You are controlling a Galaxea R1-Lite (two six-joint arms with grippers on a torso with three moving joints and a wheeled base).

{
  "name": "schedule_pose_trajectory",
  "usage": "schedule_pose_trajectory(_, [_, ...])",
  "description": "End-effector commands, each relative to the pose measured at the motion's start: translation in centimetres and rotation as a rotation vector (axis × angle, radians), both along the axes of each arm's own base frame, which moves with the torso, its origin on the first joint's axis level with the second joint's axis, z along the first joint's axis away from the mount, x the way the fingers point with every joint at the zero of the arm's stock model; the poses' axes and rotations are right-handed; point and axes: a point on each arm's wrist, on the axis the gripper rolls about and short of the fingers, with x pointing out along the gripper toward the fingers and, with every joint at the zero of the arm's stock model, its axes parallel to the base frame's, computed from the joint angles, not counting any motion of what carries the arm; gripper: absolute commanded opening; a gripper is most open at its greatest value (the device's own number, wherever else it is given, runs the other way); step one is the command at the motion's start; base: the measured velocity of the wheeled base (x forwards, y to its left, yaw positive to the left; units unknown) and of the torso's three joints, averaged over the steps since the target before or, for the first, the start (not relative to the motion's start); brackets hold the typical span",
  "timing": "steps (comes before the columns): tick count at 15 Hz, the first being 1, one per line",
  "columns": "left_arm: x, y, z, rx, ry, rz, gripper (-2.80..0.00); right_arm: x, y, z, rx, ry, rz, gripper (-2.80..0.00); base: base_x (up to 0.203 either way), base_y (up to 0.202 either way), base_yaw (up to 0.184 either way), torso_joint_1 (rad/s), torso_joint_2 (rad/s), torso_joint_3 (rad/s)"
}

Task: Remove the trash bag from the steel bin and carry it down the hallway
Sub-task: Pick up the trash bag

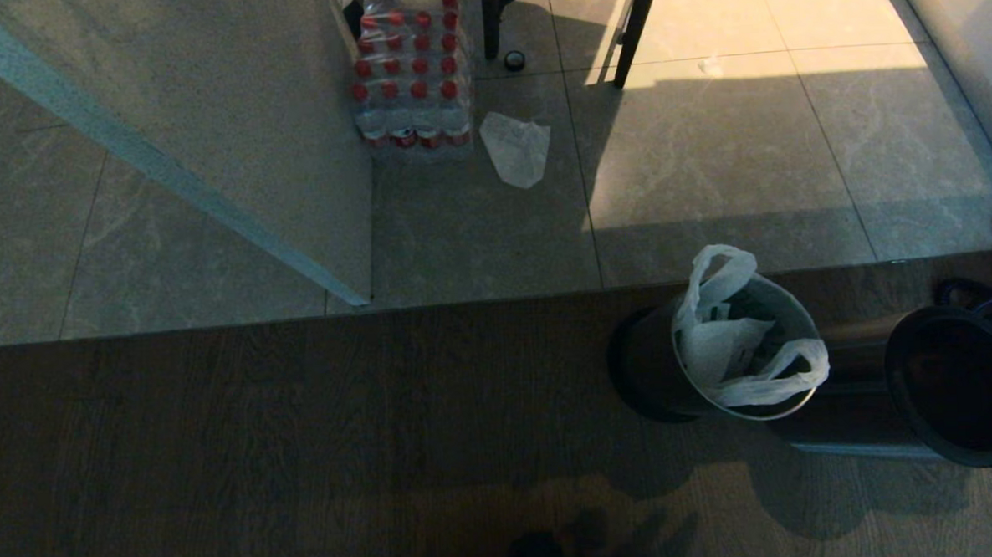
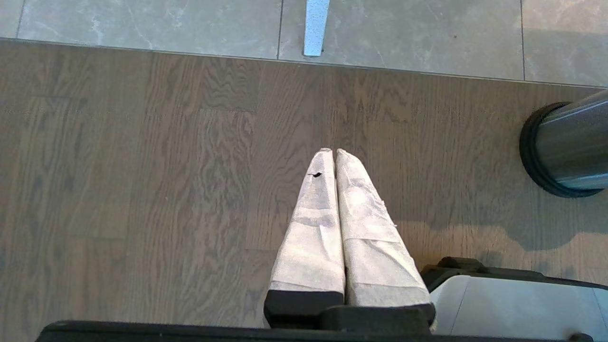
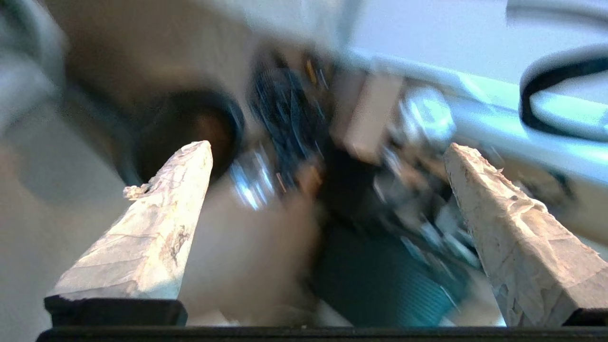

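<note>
- The steel bin [image 1: 746,360] stands on the brown wood-look floor, just short of the line where the grey marbled tiles [image 1: 709,177] begin.
- The trash bag [image 1: 737,335] sits inside it, white and crumpled; one loop handle sticks up over the far rim, the other drapes over the near rim.
- A second, darker bin [image 1: 957,384] stands just beside the steel bin on the robot's right, its black mouth empty as far as I can see.
- Neither arm shows in the head view, so both grippers are apart from the bag.
- The left gripper [image 2: 335,154] hangs over bare wood floor with its two wrapped fingers pressed together, holding nothing; the steel bin's base [image 2: 565,147] is off to its side, well apart.
- The right gripper [image 3: 327,152] has its fingers [image 3: 161,218] spread wide with nothing between them; its view is badly smeared, and the dark round shape beyond the fingers may be a bin, though I cannot tell which.
- Farther off on the tiles lie a flat white scrap [image 1: 517,148] and a shrink-wrapped pack of red-capped bottles [image 1: 412,73].
</note>
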Motion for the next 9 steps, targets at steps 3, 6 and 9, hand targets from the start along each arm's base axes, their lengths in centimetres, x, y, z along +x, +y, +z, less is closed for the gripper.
schedule_pose_trajectory(3, [0.0,0.0,0.0,-0.001,-0.001,0.001,-2.8,0.5,0.5,-3.9,0.011,0.146,0.046,0.0,0.0,0.0,0.0,0.0,0.0,0.0])
schedule_pose_trajectory(6, [0.0,0.0,0.0,-0.002,-0.001,0.001,-2.8,1.8,0.6,-7.1,0.112,0.245,0.071,0.0,0.0,0.0,0.0,0.0,0.0,0.0])
schedule_pose_trajectory(9, [0.0,0.0,0.0,-0.001,0.001,0.001,-2.8,2.7,0.9,-10.1,0.143,0.334,0.041,0.0,0.0,0.0,0.0,0.0,0.0,0.0])
